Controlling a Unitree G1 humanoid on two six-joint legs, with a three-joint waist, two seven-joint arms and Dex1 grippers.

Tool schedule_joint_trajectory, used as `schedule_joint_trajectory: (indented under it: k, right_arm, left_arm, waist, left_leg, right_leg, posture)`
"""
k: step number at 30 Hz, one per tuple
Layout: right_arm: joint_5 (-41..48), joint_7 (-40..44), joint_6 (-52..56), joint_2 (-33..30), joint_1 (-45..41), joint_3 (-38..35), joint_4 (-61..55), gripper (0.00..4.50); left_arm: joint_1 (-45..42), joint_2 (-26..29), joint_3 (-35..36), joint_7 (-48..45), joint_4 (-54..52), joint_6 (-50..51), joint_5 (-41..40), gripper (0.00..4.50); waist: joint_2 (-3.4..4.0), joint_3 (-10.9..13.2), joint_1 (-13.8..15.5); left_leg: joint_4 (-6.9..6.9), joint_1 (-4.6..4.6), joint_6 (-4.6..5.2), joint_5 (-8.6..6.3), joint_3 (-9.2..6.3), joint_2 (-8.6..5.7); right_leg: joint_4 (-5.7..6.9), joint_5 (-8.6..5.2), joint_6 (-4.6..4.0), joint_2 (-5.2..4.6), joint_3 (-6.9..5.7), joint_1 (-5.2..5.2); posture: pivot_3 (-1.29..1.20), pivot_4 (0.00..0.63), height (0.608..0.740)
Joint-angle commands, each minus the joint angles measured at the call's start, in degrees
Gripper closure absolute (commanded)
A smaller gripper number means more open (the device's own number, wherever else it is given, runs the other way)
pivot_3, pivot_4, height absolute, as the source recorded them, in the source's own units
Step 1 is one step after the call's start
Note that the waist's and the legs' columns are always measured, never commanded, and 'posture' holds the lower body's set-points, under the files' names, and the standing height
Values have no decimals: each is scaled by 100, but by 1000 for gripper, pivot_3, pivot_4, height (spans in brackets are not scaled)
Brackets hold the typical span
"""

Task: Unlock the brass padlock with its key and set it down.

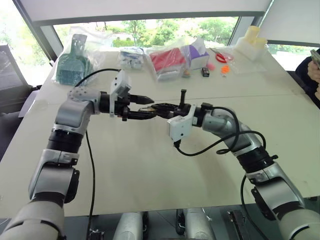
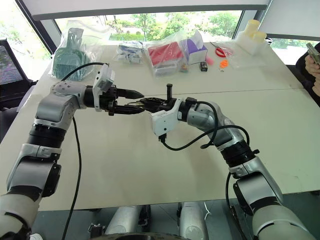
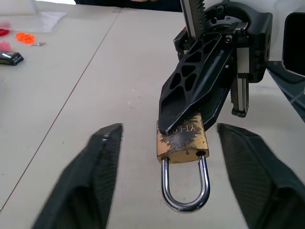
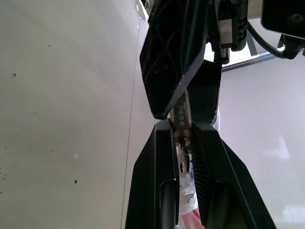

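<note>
Left wrist view: left tool [image 3: 170, 132] spread wide, one black finger on either side of the brass padlock [image 3: 181, 144] and touching nothing. Padlock pinched at its body by the right tool [image 3: 182, 125], reaching in from the far side with its lattice fingers pressed together on the brass. Silver shackle [image 3: 186, 194] pointing toward the camera, both legs running into the body. Held up off the pale table [image 3: 71, 95]; far off on that table, an orange piece [image 3: 25, 36] and a small black item [image 3: 9, 58].

Right wrist view: right tool's own two fingers closed together, with a narrow brass edge at their tips and a small silvery piece [image 4: 183, 153] caught between them nearer the camera; not clear what that piece is. Just beyond the tips, the left tool's black fingers, one in front of the brass and one behind.

Head views: both arms raised over the middle of the table, tools meeting tip to tip, padlock between them and hard to make out. Along the far edge, a teal dustpan and brush in a clear bag [image 1: 72, 64], a bagged red item [image 1: 167, 60], red scissors [image 1: 220, 56]. At the right edge, a person's hand [image 1: 315, 66].
</note>
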Motion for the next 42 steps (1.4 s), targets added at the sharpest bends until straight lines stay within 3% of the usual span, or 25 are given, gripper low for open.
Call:
schedule_joint_trajectory:
  k: [1, 7, 16, 17, 31, 42]
  right_arm:
    - [67, -94, -25, -28, -139, -132, -48, 4500]
    - [75, -87, -5, -85, -43, -140, -58, 4500]
    - [45, -111, -37, -68, -111, -105, 25, 4500]
    - [39, -116, -41, -66, -117, -105, 27, 4500]
    - [51, -103, 19, -61, -133, -118, -52, 4500]
    - [64, -87, 72, -44, -100, -102, -109, 4500]
  left_arm:
    - [-104, 135, 219, 49, -163, -72, -78, 32]
    - [-53, 406, 455, -13, -441, 183, -336, 32]
    - [164, 449, 319, 11, -693, 80, -259, 4237]
    - [210, 449, 292, 7, -720, 64, -242, 4459]
    - [305, 323, -64, 87, -150, -608, 306, 4459]
    - [164, 172, 95, 305, 166, -823, 316, 4459]
  waist:
    - [0, 0, -2]
    - [0, 0, -13]
    - [0, 0, -15]
    - [0, 0, -21]
    - [0, 0, -81]
    - [0, 0, -87]
  left_leg:
    - [0, 0, 0, 0, 0, 0]
    - [0, 0, 0, 0, -1, 1]
    - [0, 0, -3, 2, -1, 0]
    - [0, 0, -3, 2, 0, 0]
    - [-1, 2, -3, 2, 0, 1]
    - [-1, 2, -3, 1, 0, 0]
  right_leg:
    - [0, 0, 0, 0, 0, 0]
    - [0, 0, 0, 0, 0, 0]
    - [1, 0, 0, 0, 1, 0]
    - [1, 0, 0, 0, 1, 0]
    - [2, 0, 0, 1, 1, 0]
    - [2, 0, 0, 0, 2, 0]
  posture:
    - [0, 150, 740]
    - [0, 150, 740]
    - [0, 150, 740]
    - [0, 150, 740]
    - [0, 150, 740]
    - [0, 150, 740]
